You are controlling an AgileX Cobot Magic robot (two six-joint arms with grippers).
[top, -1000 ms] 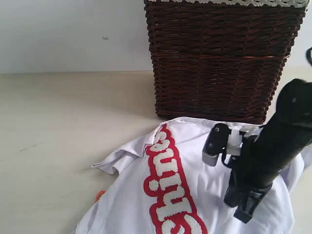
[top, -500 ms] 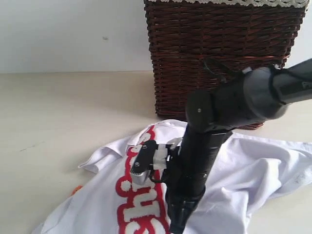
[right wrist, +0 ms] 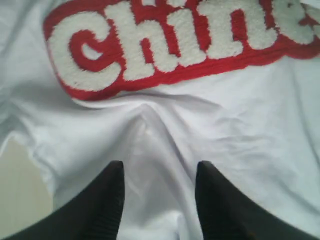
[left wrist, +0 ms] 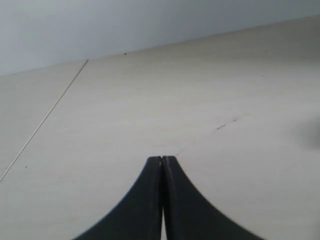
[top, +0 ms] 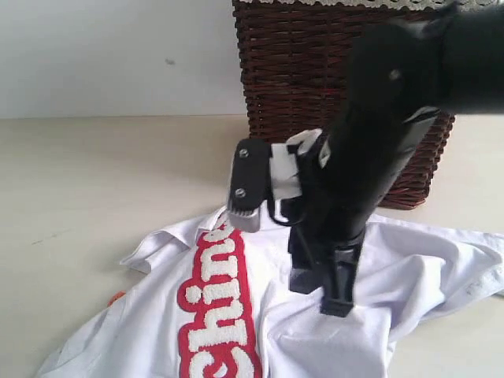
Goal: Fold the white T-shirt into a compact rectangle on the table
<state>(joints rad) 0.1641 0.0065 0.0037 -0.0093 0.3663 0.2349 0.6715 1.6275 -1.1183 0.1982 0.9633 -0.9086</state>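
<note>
White T-shirt (top: 425, 268) lying rumpled on surface (top: 94, 181), just beside foot of wicker basket (top: 315, 79), w/ fuzzy red-edged letters (top: 216, 315) face up & orange tag (top: 116, 298) at its edge. R end effector (right wrist: 158, 167) low over cloth nr letters, jaws apart, nothing gripped, raised crease of cloth under the gap. L end effector (left wrist: 162, 159) shut tight, empty, over bare surface.

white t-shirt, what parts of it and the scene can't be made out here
- white T-shirt: exterior view, cut off by the bottom edge, middle hidden behind the right arm.
- lettering: right wrist view, tops cut off by the picture edge.
- orange tag: exterior view, too small to read.
- wicker basket: exterior view, right side hidden behind the arm.
</note>
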